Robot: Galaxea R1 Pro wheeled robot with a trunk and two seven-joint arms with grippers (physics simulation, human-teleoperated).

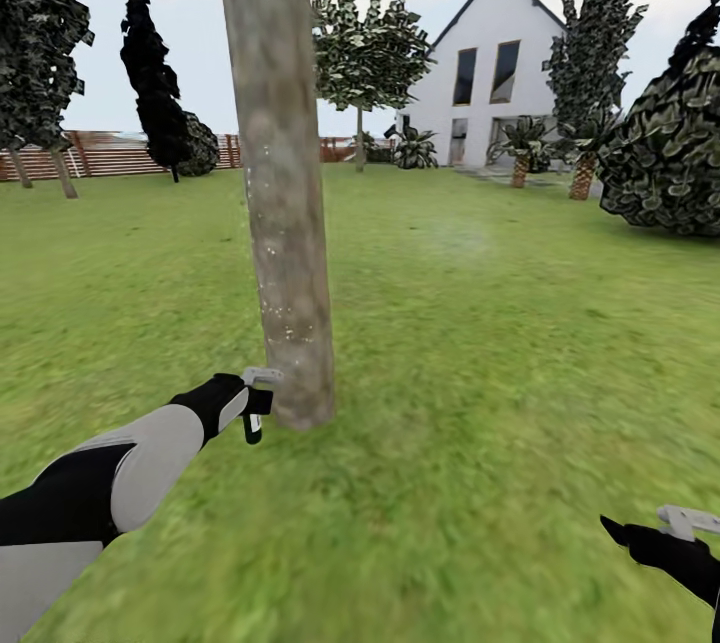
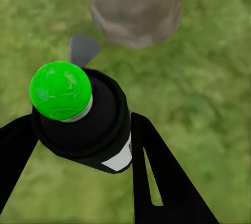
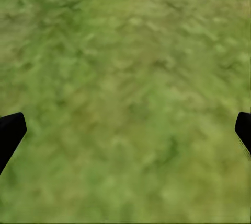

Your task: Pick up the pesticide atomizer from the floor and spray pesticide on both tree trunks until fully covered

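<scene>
A wide green grass lawn [image 1: 480, 343] is seen, ringed at the far side by a brown slatted wooden fence [image 1: 100, 155], with a white gabled house [image 1: 490, 73] behind. A thick, straight, grey-brown mottled tree trunk [image 1: 280, 173] is planted in the grass close ahead, speckled with pale droplets on its lower part. The small near-black pesticide atomizer [image 2: 89, 125], marked by a white label, is clamped between the fingers of the left gripper [image 1: 252, 405], just beside the trunk's base. The right gripper [image 3: 125, 130] is held spread apart over bare grass.
</scene>
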